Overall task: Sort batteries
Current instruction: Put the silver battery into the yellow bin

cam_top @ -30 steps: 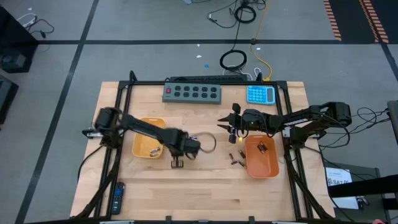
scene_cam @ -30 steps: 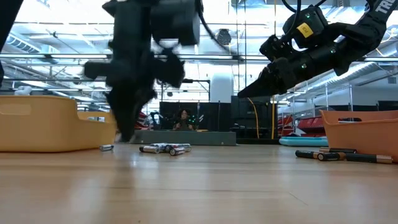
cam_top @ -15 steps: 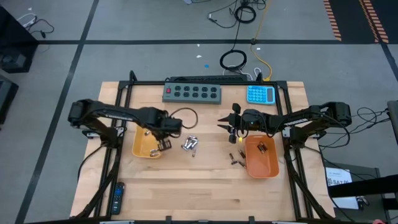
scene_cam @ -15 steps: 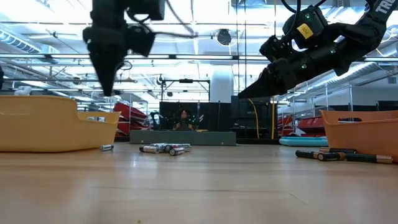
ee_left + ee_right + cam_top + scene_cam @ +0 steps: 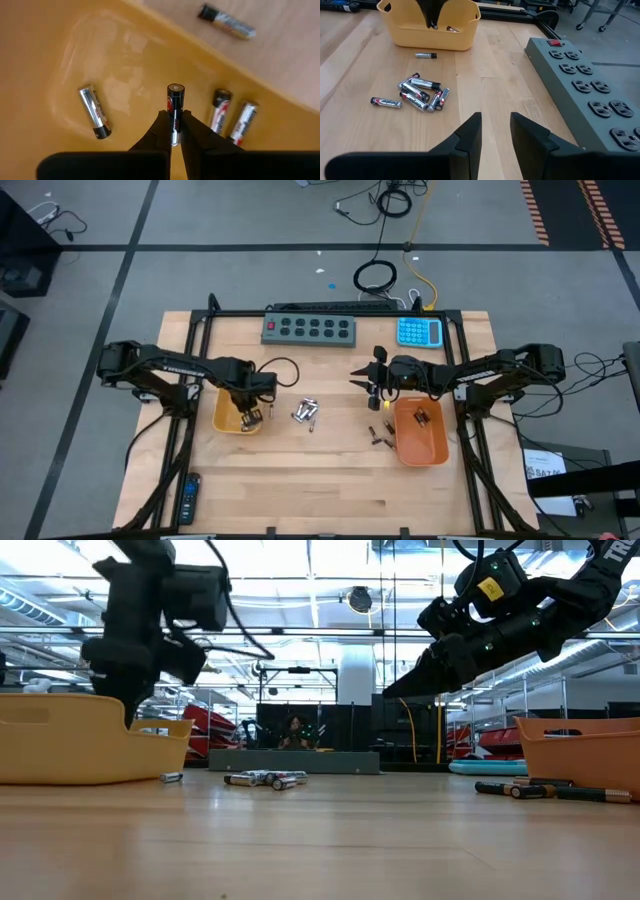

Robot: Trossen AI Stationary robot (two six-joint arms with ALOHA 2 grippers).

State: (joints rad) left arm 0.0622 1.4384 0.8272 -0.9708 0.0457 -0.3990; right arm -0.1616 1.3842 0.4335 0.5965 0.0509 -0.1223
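High view: left gripper [image 5: 249,418] over the left tray [image 5: 226,416].
Left jaws: clamped on 1 battery [image 5: 175,106].
Right gripper [image 5: 372,387]: parted, empty.
Loose batteries [image 5: 306,413]: table centre.

I'm counting two orange trays [image 5: 228,420], eight silver batteries [image 5: 420,92] lying loose on the table, and four more sitting or held inside the left tray.

The letters "TR" are seen in white on the right arm [image 5: 600,570] in the low view. No other text can be read.
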